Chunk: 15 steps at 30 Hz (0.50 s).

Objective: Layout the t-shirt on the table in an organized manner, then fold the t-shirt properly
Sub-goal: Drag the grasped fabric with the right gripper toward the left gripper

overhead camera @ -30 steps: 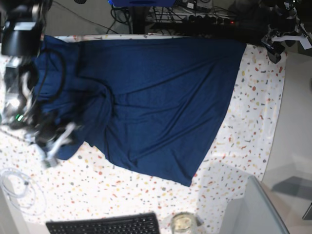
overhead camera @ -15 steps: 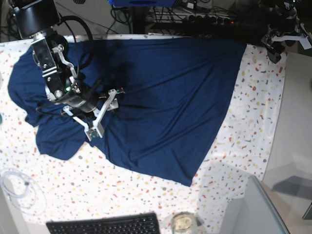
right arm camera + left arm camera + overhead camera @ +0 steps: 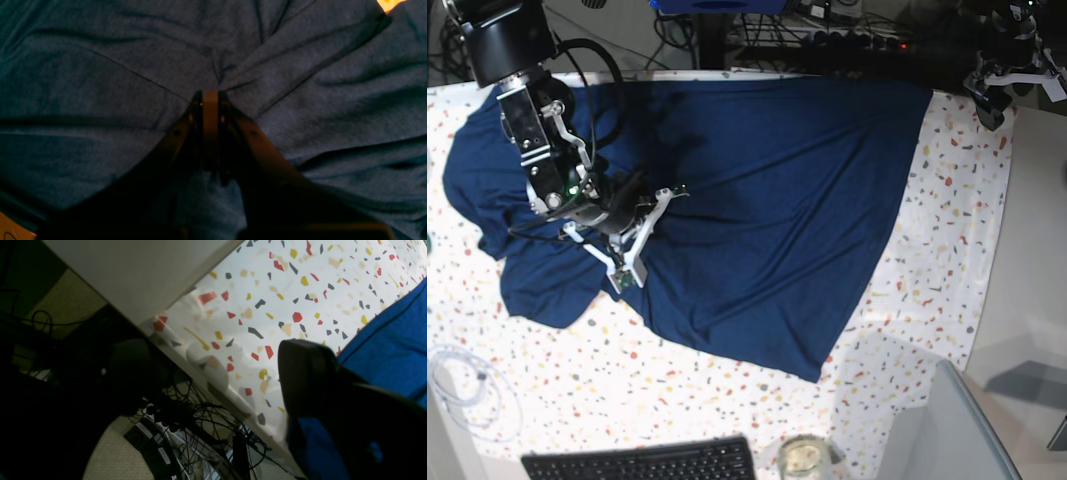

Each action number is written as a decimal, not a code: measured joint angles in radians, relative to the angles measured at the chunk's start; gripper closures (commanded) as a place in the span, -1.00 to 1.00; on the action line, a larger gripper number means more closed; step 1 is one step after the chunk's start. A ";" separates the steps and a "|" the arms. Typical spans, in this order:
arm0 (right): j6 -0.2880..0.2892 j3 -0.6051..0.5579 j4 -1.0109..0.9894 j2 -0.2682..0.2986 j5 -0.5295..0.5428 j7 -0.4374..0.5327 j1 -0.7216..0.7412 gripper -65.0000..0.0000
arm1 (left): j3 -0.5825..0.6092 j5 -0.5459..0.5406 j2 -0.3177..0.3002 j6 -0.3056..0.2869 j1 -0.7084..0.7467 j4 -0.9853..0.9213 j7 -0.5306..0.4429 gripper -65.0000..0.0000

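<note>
The t-shirt [image 3: 757,200] was where we found the right gripper [image 3: 210,95] clamped tight, but empty above the fabric, the garment spread rumpled across the speckled table [image 3: 947,260], while the left gripper [image 3: 997,85] hung wide open beyond its corner.

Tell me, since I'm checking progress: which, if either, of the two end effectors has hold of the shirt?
Neither; the right end effector is shut but empty above the t-shirt. The left end effector waits open at the table corner, off the cloth.
</note>
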 measured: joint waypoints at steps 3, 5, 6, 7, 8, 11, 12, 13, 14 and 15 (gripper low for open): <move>0.000 0.002 0.011 0.000 -0.003 -0.005 -0.001 1.00 | 0.000 0.000 0.000 0.000 0.000 0.000 0.000 -0.78; -0.003 0.002 0.070 0.002 -0.003 -0.011 -0.015 1.00 | 0.000 0.000 0.000 0.000 0.000 0.000 0.000 -0.78; -0.003 0.003 0.110 0.003 -0.003 -0.008 -0.029 1.00 | 0.000 0.000 0.000 0.000 0.000 0.000 0.000 -0.78; -0.003 0.004 0.147 0.003 0.001 -0.010 -0.040 1.00 | 0.000 0.000 0.000 0.000 0.000 0.000 0.000 -0.78; -0.003 0.003 0.185 0.003 -0.002 -0.014 -0.053 1.00 | 0.000 0.000 0.000 0.000 0.000 0.000 0.000 -0.78; -0.002 0.003 0.283 0.003 0.000 -0.072 -0.086 1.00 | 0.000 0.000 0.000 0.000 0.000 0.000 0.000 -0.78; -0.003 0.004 0.313 0.004 -0.002 -0.080 -0.097 1.00 | 0.000 0.000 0.000 0.000 0.000 0.000 0.000 -0.78; -0.003 0.004 0.344 0.005 -0.003 -0.084 -0.109 1.00 | 0.000 0.000 0.000 0.000 0.000 0.000 0.000 -0.78; -0.002 0.004 0.377 0.006 -0.003 -0.091 -0.122 1.00 | 0.000 0.000 0.000 0.000 0.000 0.000 0.000 -0.78; -0.002 0.003 0.404 0.006 -0.001 -0.093 -0.134 1.00 | 0.000 0.000 0.000 0.000 0.000 0.000 0.000 -0.78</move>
